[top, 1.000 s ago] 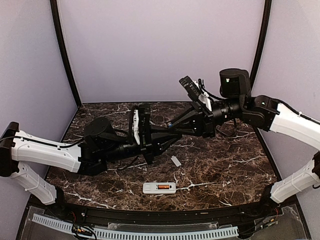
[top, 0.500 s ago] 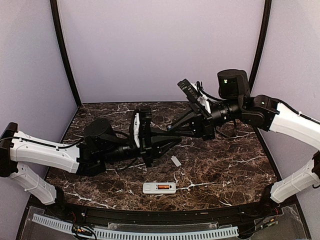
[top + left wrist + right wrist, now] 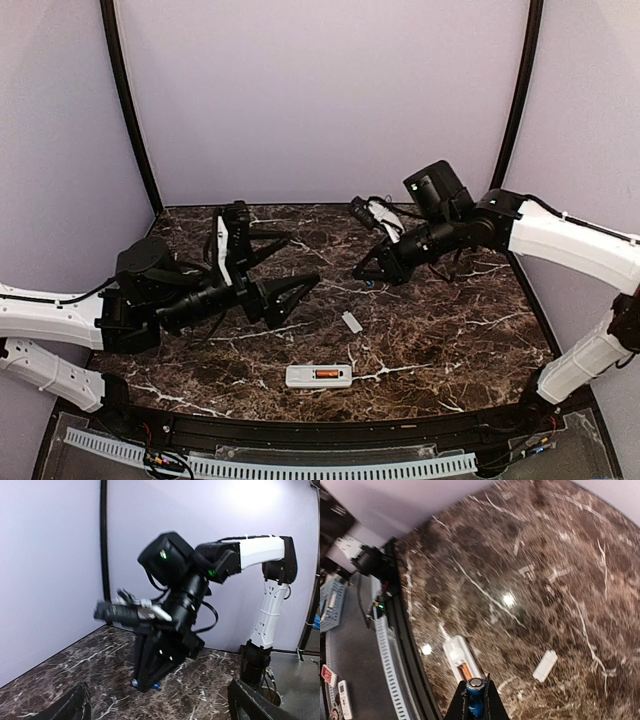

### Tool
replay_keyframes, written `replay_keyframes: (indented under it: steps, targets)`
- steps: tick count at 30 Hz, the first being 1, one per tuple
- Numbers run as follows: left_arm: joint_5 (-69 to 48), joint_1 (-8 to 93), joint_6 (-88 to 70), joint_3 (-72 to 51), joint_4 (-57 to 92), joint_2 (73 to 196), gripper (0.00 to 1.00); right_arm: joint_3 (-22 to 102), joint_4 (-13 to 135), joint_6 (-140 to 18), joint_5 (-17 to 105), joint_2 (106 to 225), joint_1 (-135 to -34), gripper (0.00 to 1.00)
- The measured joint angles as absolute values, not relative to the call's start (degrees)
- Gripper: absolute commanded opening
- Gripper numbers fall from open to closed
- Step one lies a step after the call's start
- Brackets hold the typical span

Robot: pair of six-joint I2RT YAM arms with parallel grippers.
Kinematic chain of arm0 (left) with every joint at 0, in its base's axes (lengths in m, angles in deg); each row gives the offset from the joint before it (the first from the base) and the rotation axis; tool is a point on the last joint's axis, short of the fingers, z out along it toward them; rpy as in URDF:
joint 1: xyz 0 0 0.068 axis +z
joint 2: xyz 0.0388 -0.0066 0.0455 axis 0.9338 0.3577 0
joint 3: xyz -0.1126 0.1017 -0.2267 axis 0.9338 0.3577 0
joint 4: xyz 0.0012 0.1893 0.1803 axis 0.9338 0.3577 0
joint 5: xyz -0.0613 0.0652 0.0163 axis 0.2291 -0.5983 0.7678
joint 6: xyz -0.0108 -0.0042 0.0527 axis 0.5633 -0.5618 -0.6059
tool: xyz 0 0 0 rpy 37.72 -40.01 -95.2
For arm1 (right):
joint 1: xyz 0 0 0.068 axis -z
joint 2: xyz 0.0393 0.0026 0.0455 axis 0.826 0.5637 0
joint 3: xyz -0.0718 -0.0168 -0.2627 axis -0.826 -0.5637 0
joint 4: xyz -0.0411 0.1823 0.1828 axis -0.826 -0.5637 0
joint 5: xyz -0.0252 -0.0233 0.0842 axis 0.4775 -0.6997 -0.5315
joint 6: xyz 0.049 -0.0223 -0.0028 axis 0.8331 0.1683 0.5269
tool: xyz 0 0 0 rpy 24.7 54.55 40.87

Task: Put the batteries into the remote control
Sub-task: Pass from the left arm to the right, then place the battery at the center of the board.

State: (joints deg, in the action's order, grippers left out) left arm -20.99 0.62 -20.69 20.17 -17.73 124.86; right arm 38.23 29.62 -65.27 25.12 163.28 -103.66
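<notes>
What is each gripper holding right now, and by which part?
The right gripper pinches the blue battery by its sides between its fingertips, one end facing the wrist camera. The left gripper is open and holds nothing.

Top camera overlooks the whole table (image 3: 450, 340) from above its near edge; left wrist looks level toward the right edge; right wrist looks down, sharing the remote control (image 3: 454, 652) (image 3: 300, 377).

No readable text, labels or numbers on anything.
</notes>
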Motion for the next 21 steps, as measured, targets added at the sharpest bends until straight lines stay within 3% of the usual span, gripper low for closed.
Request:
replay_keyframes:
  steps: [10,16,21]
  targets:
    - [-40.8,2.0,-18.1,21.6,-2.7,113.8,0.94,30.7,20.9,-64.1,41.8,181.5,-104.3,0.0]
    - [-43.5,2.7,-17.8,22.3,1.7,113.9,0.94,30.1,21.4,-62.4,46.4,186.4,-106.6,0.0]
    - [-44.1,2.7,-18.4,22.3,3.2,113.9,0.94,30.7,21.4,-60.7,49.8,189.2,-108.0,0.09]
